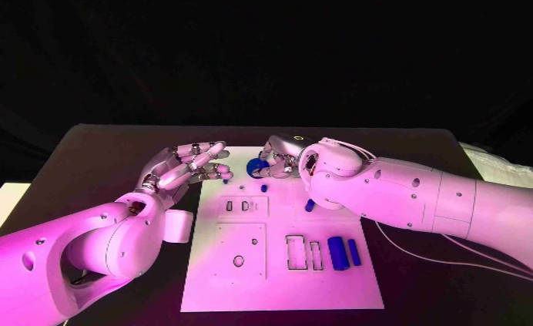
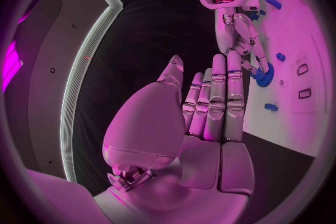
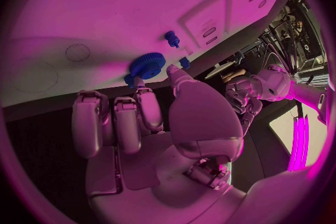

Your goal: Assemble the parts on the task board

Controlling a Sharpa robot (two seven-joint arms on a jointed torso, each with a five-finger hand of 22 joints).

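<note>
The table (image 1: 100,149) carries the white board (image 1: 283,280). Over the board's far left corner, the left hand (image 1: 183,168) hovers with its fingers (image 2: 218,95) straight, slightly spread, holding nothing. At the board's far edge, the right hand (image 1: 291,158) grips a blue gear (image 3: 145,65), fingertips (image 3: 148,92) and thumb touching its rim. Two small pegs (image 3: 172,39) stand just beside the gear. Two blue bars (image 1: 343,253) lie near the board's right edge.
</note>
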